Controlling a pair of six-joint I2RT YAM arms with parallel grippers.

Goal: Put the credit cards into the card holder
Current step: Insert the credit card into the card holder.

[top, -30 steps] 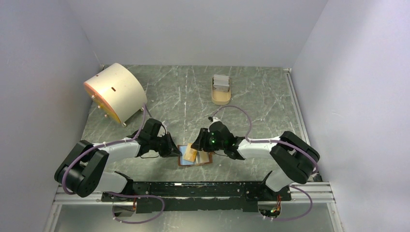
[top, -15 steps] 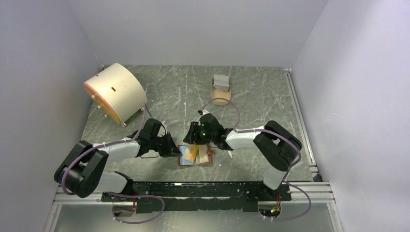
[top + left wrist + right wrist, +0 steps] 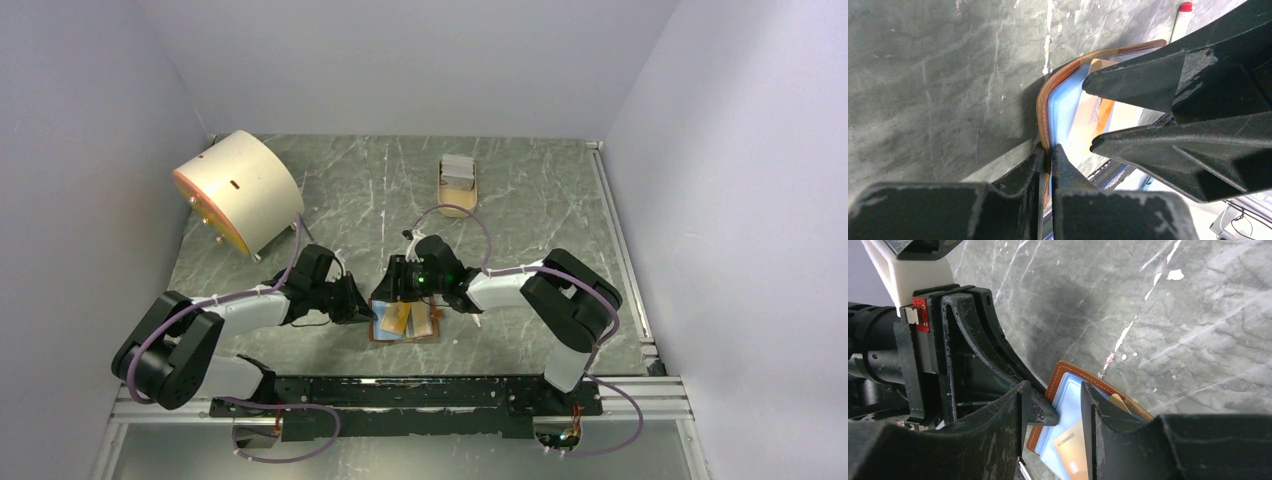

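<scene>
Left wrist: left gripper (image 3: 1049,150) fingers clamped on the wallet (image 3: 1060,82) edge; right gripper (image 3: 1054,395) fingers apart over the wallet's corner; card (image 3: 1072,447) inside the wallet.

Cream drum (image 3: 238,190) back-left, tan tray (image 3: 458,208) mid-back, possibly a pen (image 3: 1179,22).

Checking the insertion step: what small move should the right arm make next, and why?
Probably lower the right gripper to nudge the orange card deeper: it lies on the blue lining of the wallet, the jaws stand open over it, and the left gripper pins its edge.
</scene>
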